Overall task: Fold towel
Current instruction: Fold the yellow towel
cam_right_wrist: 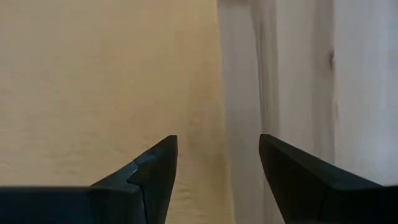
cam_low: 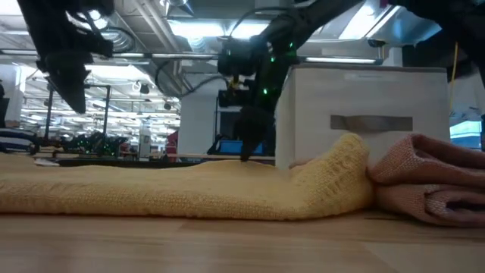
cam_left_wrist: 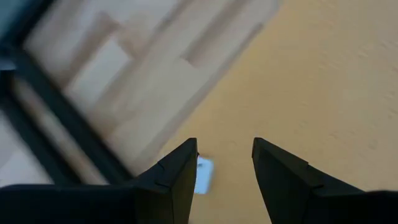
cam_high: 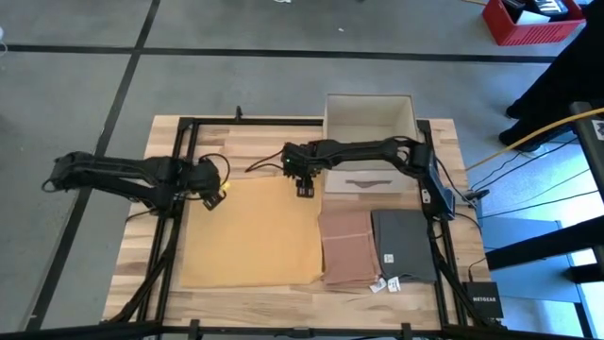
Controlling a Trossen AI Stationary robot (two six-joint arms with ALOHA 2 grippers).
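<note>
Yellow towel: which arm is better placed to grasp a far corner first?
Neither clearly; both open grippers hover over far corners of the yellow towel: left gripper at its left, right gripper at its right.

The word NETGEAR stands in white on the small black box [cam_high: 481, 298] at the table's corner.

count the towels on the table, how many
3: a yellow towel spread flat under both grippers, a folded pink towel beside it, and a folded grey towel next to that. The white box's inside is visible.

Industrial hall: taped concrete floor [cam_high: 283, 47], ceiling ducts [cam_low: 174, 15], strip lights [cam_low: 204, 29].
</note>
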